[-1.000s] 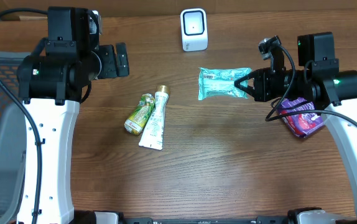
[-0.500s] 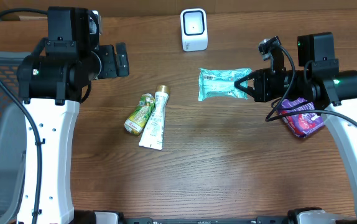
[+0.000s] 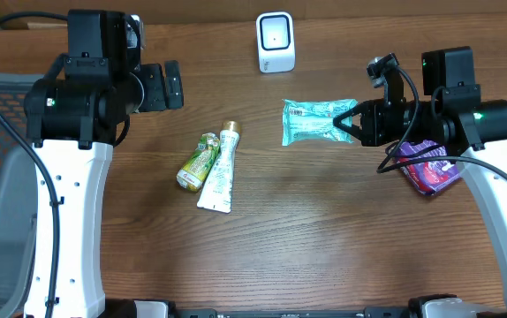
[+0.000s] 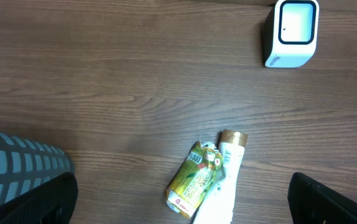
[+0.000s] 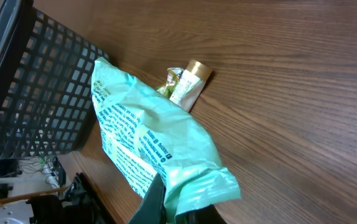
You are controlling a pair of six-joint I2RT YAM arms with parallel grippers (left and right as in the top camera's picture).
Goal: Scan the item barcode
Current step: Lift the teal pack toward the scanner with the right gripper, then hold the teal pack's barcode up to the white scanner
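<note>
Right claw (image 3: 353, 122) was clamped on the mint-green packet (image 3: 314, 119), scanner (image 3: 276, 41) at its eleven o'clock; left claw (image 3: 163, 86) hung spread wide at the worktop's (image 3: 324, 230) ten o'clock

Overhead looks straight down at the brown wooden worktop (image 3: 324, 238); nearer wrist views face it, left sharing the white boxy scanner (image 3: 276, 41).

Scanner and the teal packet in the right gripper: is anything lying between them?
No. In the overhead view only bare table lies between the scanner and the packet.
</note>
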